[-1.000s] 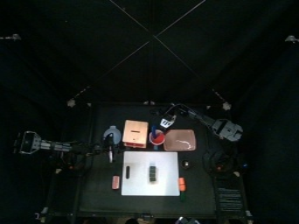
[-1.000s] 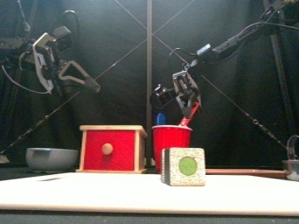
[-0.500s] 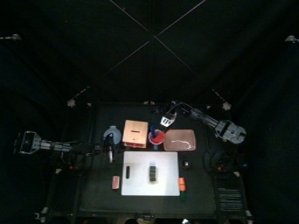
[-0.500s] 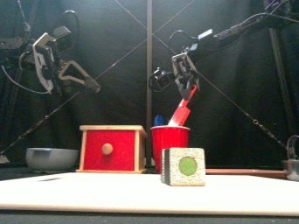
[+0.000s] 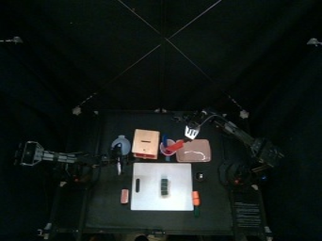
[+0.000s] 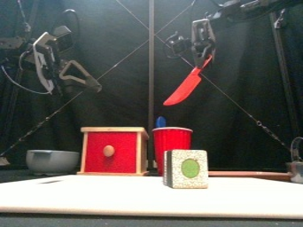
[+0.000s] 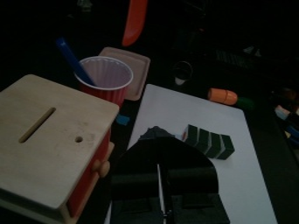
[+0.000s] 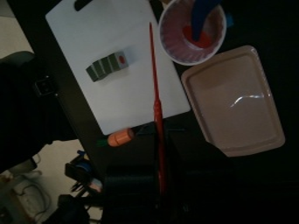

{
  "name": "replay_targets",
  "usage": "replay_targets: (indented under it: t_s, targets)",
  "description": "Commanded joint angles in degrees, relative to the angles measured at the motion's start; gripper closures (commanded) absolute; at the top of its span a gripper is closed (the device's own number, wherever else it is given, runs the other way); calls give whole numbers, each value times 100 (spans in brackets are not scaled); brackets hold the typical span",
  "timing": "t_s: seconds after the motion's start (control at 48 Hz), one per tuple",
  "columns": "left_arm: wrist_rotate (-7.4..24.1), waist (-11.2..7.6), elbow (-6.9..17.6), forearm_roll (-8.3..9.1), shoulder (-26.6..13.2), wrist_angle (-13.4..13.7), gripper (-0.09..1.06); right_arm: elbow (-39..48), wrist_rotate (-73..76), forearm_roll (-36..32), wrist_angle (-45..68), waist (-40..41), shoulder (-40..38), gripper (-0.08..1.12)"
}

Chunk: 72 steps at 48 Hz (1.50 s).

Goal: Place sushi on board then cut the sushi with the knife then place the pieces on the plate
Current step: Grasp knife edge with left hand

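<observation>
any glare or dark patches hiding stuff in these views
right wrist view: a white glint on the pink tray, hiding nothing; top view: dim all over, only the white board bright; front view: the red knife stands out against the black curtain.

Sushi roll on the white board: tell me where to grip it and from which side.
Grip the sushi roll across its two long flat sides, coming straight down. It lies flat on the white board, long axis front to back, leaving those sides free. Hold near one end, probably, leaving room for the red knife.
</observation>
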<state>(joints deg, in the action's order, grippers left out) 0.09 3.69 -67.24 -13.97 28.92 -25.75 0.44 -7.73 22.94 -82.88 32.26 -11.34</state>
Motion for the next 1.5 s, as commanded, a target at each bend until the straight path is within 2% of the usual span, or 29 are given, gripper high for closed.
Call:
replay_targets:
  t_s: [0.021, 0.271, 0.417, 0.521, 0.604, 0.812, 0.938, 1.208, 1.396, 1.5]
  targets:
    - [18, -9, 105, 53, 9, -53, 98, 308, -35, -114, 536, -325, -624, 68]
    - [18, -18, 185, 404, 26, -53, 98, 1696, -9, -439, 2153, -993, -1731, 68]
    - [18, -132, 246, 756, 26, -53, 98, 2681, -18, -510, 3647, -1345, -2338, 68]
    - [18, -193, 290, 967, 26, -53, 98, 3340, -9, -527, 4307, -1485, -2637, 68]
    - [18, -211, 334, 1037, 26, -53, 97, 3876, -9, -519, 4825, -1608, -2821, 68]
    - [-9, -237, 404, 1037, 26, -158, 89, 4641, -18, -800, 6003, -2250, -2918, 68]
    - [-9, -308, 404, 1037, 26, -290, 80, 4904, -9, -835, 6504, -2487, -2909, 68]
    - [35, -545, 396, 1055, -35, -299, 53, 5458, 0, -650, 7849, -3059, -2733, 69]
    - [18, -642, 404, 1266, -141, -123, 25, 5836, -9, -158, 8657, -3419, -2408, 69]
    - [18, -650, 475, 1257, -202, 35, 9, 5871, -9, 18, 8921, -3577, -2215, 69]
